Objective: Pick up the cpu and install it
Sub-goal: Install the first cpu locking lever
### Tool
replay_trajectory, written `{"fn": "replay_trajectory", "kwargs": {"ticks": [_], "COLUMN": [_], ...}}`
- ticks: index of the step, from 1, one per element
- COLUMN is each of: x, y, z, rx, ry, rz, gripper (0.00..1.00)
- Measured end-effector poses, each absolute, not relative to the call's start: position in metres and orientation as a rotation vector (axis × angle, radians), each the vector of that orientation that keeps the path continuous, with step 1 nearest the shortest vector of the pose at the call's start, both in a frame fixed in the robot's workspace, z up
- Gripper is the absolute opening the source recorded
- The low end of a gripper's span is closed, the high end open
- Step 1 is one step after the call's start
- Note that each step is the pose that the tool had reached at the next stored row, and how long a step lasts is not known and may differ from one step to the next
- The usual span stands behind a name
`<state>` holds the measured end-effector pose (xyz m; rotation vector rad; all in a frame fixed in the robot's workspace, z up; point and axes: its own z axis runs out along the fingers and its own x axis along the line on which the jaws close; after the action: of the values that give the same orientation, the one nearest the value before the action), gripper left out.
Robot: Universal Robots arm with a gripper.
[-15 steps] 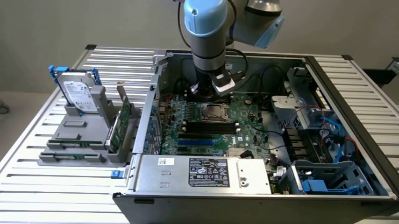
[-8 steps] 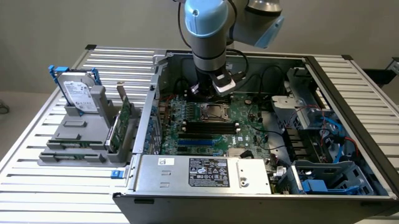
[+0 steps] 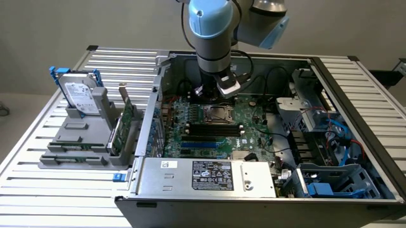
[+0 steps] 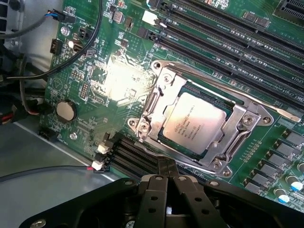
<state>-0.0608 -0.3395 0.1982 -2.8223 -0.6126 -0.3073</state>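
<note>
The cpu (image 4: 194, 121), a small square chip with a pale silver top, lies flat inside the metal socket frame (image 4: 156, 97) on the green motherboard (image 4: 102, 61). My gripper (image 4: 166, 166) hovers just beside the socket's edge, its black fingers pressed together with nothing between them. In the exterior view the arm reaches down into the open computer case, and the gripper (image 3: 212, 95) hangs a little above and behind the socket with the cpu (image 3: 216, 114).
The case walls (image 3: 155, 95) enclose the board; black cables (image 4: 71, 52) and memory slots (image 4: 228, 42) surround the socket. A power supply (image 3: 209, 176) fills the case's front. On the exterior view's left, a grey rack (image 3: 79, 142) holds a hard drive (image 3: 79, 92) and green cards (image 3: 127, 124).
</note>
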Motion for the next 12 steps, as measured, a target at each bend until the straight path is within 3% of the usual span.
{"fn": "replay_trajectory", "kwargs": {"ticks": [12], "x": [-0.0585], "y": [-0.3395], "z": [0.1969], "rx": [-2.823], "ry": [-0.613], "rz": [-0.307], "gripper": [0.11]}}
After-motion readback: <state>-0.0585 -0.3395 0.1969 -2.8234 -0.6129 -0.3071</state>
